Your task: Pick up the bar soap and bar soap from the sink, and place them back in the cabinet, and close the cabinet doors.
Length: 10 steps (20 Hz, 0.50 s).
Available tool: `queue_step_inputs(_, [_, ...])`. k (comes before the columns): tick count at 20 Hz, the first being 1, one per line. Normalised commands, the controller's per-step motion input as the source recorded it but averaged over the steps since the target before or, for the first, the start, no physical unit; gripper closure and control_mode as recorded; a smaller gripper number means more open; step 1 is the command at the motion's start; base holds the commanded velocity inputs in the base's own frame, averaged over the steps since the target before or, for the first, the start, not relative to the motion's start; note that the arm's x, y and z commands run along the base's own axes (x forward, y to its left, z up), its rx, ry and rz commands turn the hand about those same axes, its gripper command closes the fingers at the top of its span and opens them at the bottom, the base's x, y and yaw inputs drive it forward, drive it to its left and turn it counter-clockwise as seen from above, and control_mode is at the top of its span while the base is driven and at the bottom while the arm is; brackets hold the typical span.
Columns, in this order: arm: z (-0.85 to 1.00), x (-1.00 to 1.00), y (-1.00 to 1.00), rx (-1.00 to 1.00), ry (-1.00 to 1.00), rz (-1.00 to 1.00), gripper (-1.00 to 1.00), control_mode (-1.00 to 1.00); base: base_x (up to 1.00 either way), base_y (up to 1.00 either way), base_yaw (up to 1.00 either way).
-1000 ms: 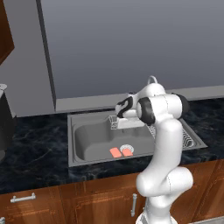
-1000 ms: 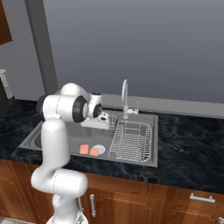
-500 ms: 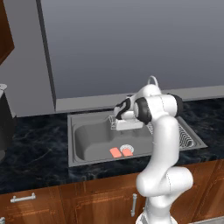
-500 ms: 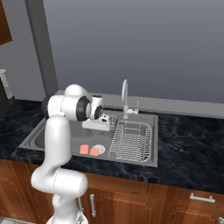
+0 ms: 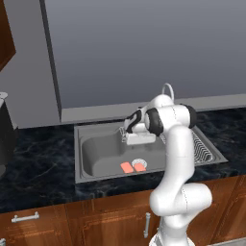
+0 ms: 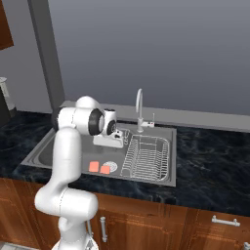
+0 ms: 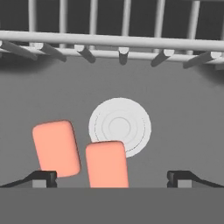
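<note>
You're on step one: the approach to the first pickup, nothing grasped yet. The gripper (image 7: 111,178) hangs above the sink (image 5: 96,149) floor, fingers spread wide. In the hand view both tips (image 7: 41,177) sit far apart at the bottom edge with nothing between them but basin floor and soap.

Both soaps lie flat on the sink floor, side by side, just beside the drain (image 7: 120,126). The soap nearer the drain (image 7: 107,164) overlaps the drain's rim in the hand view; I can't tell whether it actually rests on it. The other soap (image 7: 56,148) is close alongside with a narrow gap between them. The dish rack (image 6: 146,156) sits past the drain, clear of both bars.

My read of the next move:
- Pick one bar. The one by the drain is closer to centred between the tips.
- Centre on it, then descend straight down.
- Close across its short width.
- Watch the narrow gap: a finger has to drop into it without nudging the neighbour.
- Bars are flat and low, so the fingers likely need to reach almost to the floor to get purchase.

The wall cabinet and its doors come later. Two carries and the door closing are all still to do.
</note>
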Motion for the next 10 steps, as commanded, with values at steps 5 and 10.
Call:
queue_step_inputs(5, [-0.15, 0.00, 0.00, 0.00, 0.00, 0.00, -1.00, -1.00, 0.00, 0.00, 0.00])
queue_step_inputs(10, [-0.18, 0.00, 0.00, 0.00, 0.00, 0.00, -1.00, -1.00, 0.00, 0.00, 0.00])
